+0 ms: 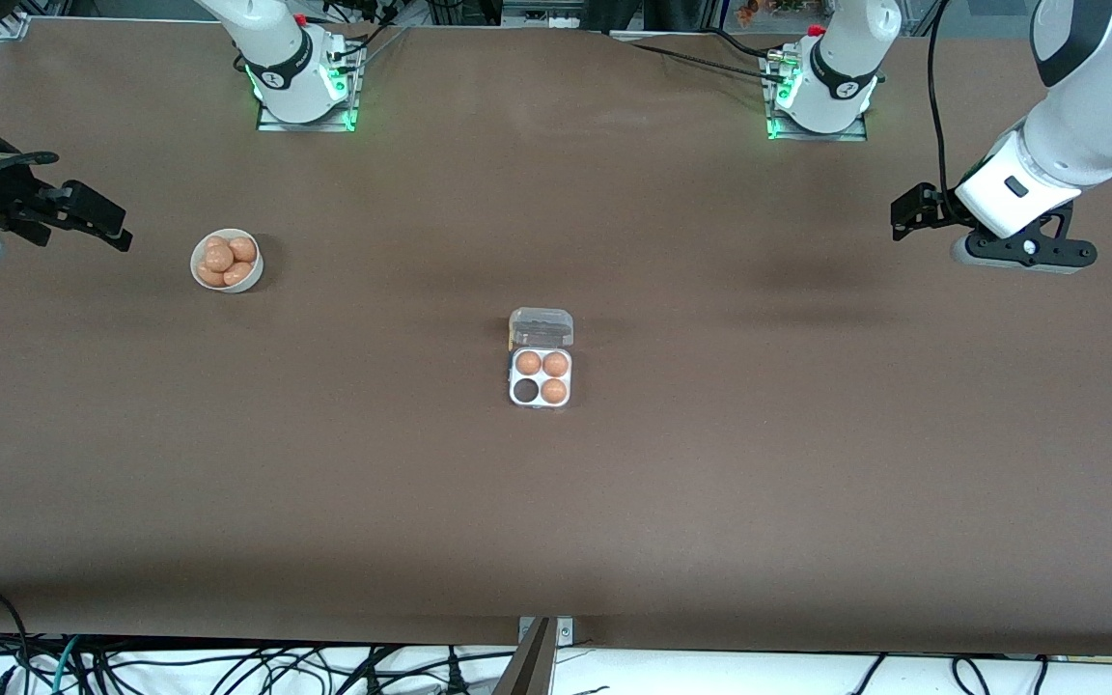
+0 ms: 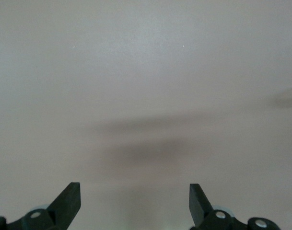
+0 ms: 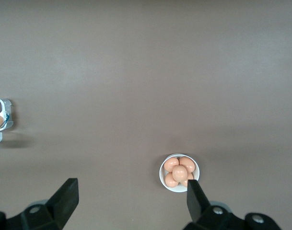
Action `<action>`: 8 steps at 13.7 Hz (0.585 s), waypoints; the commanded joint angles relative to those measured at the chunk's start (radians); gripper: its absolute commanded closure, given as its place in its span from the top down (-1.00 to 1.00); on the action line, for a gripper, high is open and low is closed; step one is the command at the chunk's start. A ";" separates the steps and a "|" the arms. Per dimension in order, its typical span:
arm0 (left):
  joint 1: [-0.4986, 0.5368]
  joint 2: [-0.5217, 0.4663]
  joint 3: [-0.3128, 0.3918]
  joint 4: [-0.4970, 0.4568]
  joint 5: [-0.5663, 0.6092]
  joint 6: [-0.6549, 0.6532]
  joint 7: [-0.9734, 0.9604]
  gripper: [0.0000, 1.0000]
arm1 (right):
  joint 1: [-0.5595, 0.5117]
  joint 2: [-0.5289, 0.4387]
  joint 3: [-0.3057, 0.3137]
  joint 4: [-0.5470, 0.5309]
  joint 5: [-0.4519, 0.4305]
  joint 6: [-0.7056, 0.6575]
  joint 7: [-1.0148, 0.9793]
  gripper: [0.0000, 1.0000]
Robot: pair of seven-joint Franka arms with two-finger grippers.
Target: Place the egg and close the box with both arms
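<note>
The clear box (image 1: 541, 375) sits mid-table with its lid (image 1: 542, 327) swung open. Three orange-brown eggs fill three cells, and the cell (image 1: 525, 390) nearest the front camera toward the right arm's end is empty. Several matching eggs (image 1: 226, 259) lie in a white bowl (image 1: 202, 274). My right gripper (image 1: 110, 227) hangs open and empty above the table beside the bowl, at the right arm's end. In the right wrist view (image 3: 131, 197) the bowl (image 3: 163, 178) lies by one fingertip and the box (image 3: 2, 111) shows at the edge. My left gripper (image 1: 903, 214) is open and empty over bare table (image 2: 134, 199).
Both arm bases (image 1: 300, 82) (image 1: 821, 92) stand along the table edge farthest from the front camera. Cables hang below the table edge nearest that camera. Brown tabletop lies between the bowl and the box.
</note>
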 commanded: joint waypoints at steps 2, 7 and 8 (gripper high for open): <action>0.007 0.002 -0.001 0.036 0.012 -0.003 0.025 1.00 | 0.002 -0.004 -0.001 0.008 -0.009 -0.006 -0.018 1.00; 0.031 0.020 -0.001 0.040 0.007 -0.003 0.057 1.00 | 0.002 -0.005 -0.001 0.009 -0.011 -0.006 -0.019 1.00; 0.031 0.020 -0.001 0.040 0.007 -0.003 0.057 1.00 | 0.002 -0.005 -0.001 0.009 -0.011 -0.004 -0.019 1.00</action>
